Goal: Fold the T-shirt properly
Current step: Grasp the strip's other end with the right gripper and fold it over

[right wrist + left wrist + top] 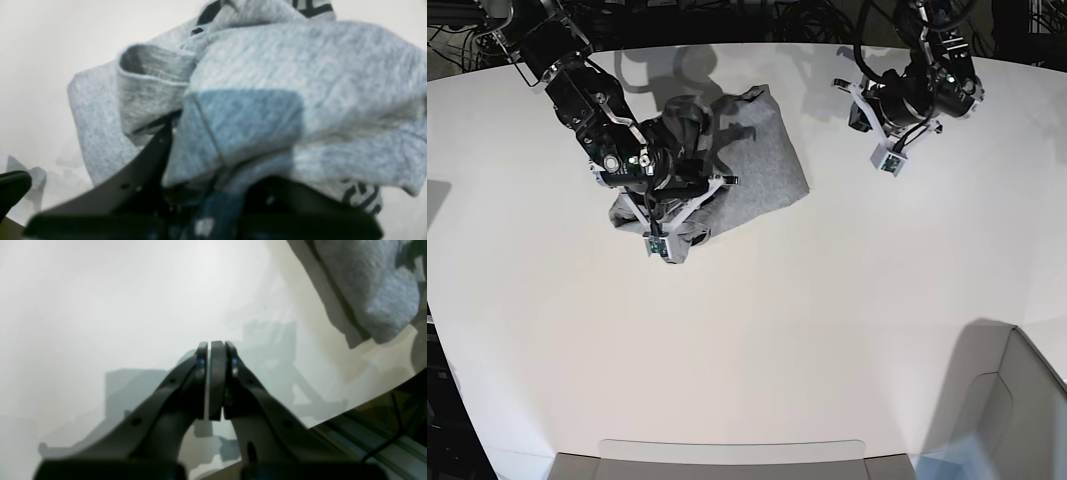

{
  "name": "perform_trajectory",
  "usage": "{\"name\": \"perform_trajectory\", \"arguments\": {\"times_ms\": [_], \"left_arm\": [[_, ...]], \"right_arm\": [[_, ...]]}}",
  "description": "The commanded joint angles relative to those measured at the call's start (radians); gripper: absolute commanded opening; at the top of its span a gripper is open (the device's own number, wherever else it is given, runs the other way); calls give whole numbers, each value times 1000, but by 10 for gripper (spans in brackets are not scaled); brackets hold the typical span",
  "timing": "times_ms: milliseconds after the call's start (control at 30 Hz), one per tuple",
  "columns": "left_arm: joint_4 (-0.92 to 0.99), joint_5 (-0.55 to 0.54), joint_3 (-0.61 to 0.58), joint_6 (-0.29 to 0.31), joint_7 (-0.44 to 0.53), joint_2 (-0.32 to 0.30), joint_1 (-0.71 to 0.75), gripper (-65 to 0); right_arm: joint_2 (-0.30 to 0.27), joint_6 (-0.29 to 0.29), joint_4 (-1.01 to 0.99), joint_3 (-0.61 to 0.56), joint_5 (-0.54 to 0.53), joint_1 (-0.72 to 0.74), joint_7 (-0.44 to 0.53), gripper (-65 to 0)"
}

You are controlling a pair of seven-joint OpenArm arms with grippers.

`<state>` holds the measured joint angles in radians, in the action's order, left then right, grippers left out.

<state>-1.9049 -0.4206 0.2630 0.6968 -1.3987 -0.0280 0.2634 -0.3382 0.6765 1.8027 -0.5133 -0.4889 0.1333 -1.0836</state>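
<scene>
Up close, the right gripper is buried in the T-shirt, its jaws clamped on a bunched fold of grey cloth; black lettering shows just beyond and beside it. Around that gripper the shirt lies crumpled on the white table, spreading away toward the other arm. Well apart from it, the left gripper hangs over bare table with its jaws pressed together, holding nothing.
</scene>
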Motion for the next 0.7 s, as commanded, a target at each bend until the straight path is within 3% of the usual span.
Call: {"name": "perform_trajectory", "arguments": {"times_ms": [0,133,267,367,533,600,667], "left_arm": [[-14,-13,0,1,5,-5,-3,-642],[-14,-13,0,1,5,-5,-3,-642],[-14,-13,3,1,5,-5,-3,-642],[-14,-13,5,1,5,-5,-3,-642],[-14,-13,11,1,5,-5,-3,-641],[-14,-11,12,1,5,-5,-3,-641],[-14,-11,14,1,3,-5,-5,-641]], "right_arm": [[0,-27,19,-14,2,21,-7,-650],[1,-108,19,-60,8,25,-7,-650],[37,-110,-7,-71,9,38,-16,-650],[60,-114,-48,-86,9,73,-102,-638],[54,-126,7,-178,9,104,-146,-454],[43,-196,84,-206,5,104,-145,-406],[43,-314,153,-207,2,96,-145,-398]]}}
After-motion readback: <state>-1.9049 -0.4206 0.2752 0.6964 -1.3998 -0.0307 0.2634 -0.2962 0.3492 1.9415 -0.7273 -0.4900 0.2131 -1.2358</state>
